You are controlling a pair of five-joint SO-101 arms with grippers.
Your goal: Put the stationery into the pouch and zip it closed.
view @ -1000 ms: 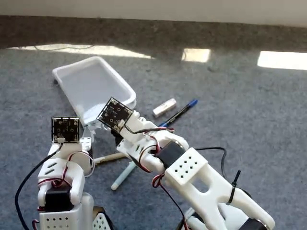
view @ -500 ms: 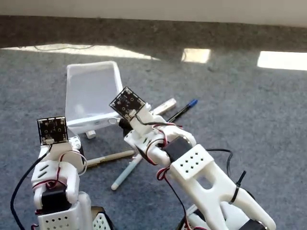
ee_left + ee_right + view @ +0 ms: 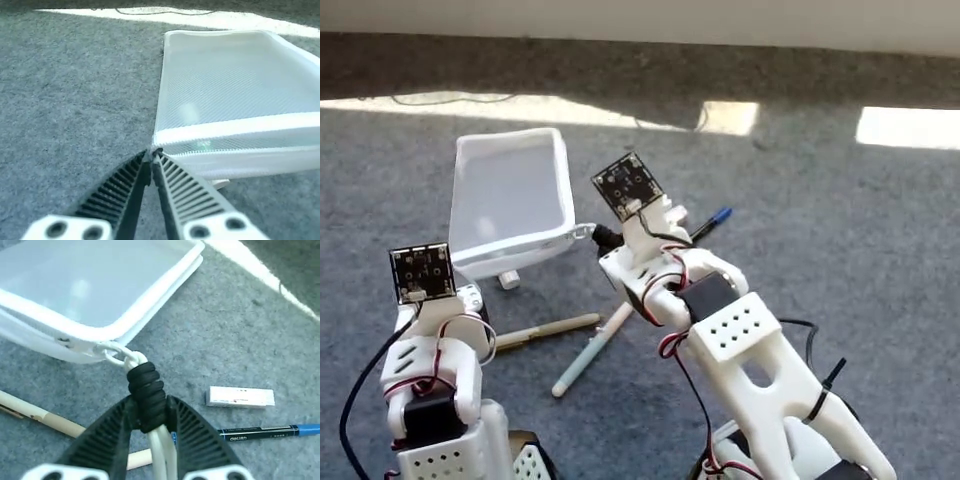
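grey carpet (image 3: 860,260), white pouch (image 3: 510,190), sunlit patches (image 3: 908,125); pale wall (image 3: 640,18) behind

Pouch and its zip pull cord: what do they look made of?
The pouch looks like translucent white plastic mesh, going by its fine woven grid. The pull cord seems matte braided fibre: white strand, black wrapped knot.

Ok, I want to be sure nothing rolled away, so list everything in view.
pouch: one, white mesh, far left.
zip cord: one, black, at the pouch's corner.
eraser: one, white, beside the blue-capped pen.
blue-capped pen: one, black, right of the pouch.
pencil: one, beige, nearer than the pouch.
pale pen: one, bluish white, by the pencil.
small piece: one, white, at the pouch's near edge.
table: grey.
left gripper: shut on the pouch's corner.
right gripper: shut on the zip cord.
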